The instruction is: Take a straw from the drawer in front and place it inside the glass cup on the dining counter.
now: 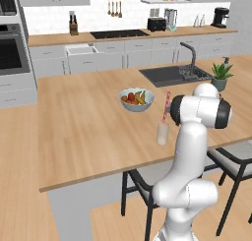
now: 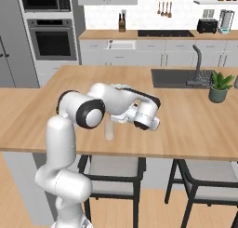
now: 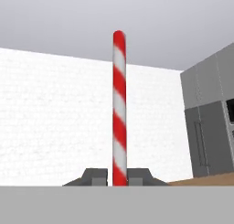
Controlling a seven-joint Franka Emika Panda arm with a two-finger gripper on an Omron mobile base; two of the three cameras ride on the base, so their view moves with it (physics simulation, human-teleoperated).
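Counter (image 1: 88, 132): broad light-wood island, landmark for all below. Sink (image 1: 170, 75) inset at far right of counter; potted plant (image 1: 221, 76) just beside sink. Drawer (image 1: 82, 54) beyond counter at wall cabinets, pulled open, white inside showing. Bowl (image 1: 136, 99) of fruit mid-counter, nearer than sink. Cup (image 1: 163, 133) clear, upright near front edge of counter, in front of bowl. Gripper (image 3: 119, 176) above counter by cup, fingers (image 3: 96, 176) pinched on straw. Straw (image 3: 119, 106) red-and-white striped, upright over cup, lower end hidden.
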